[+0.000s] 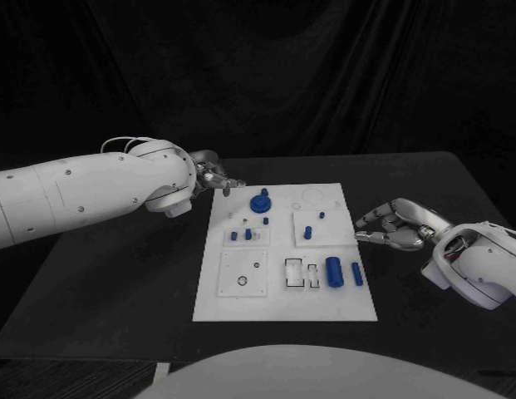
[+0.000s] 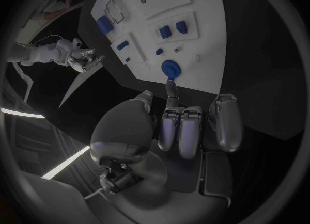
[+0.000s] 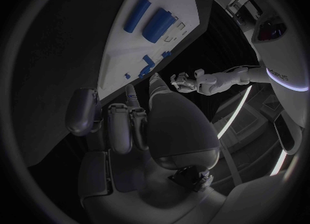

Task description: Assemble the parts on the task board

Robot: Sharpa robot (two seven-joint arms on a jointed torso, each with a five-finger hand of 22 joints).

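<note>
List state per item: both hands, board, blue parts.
left hand: at the board's far left corner, fingers curled, holding nothing
right hand: off the board's right edge, fingers curled, holding nothing
task board: flat on the table, untouched
round blue knob: standing on the board near the left hand
large blue cylinder: lying on its side near the board's right edge
slim blue cylinder: lying beside it, ungripped

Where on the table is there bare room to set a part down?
Bare black table lies left of the task board, below the left hand. The strip right of it is crowded by the right hand.
</note>
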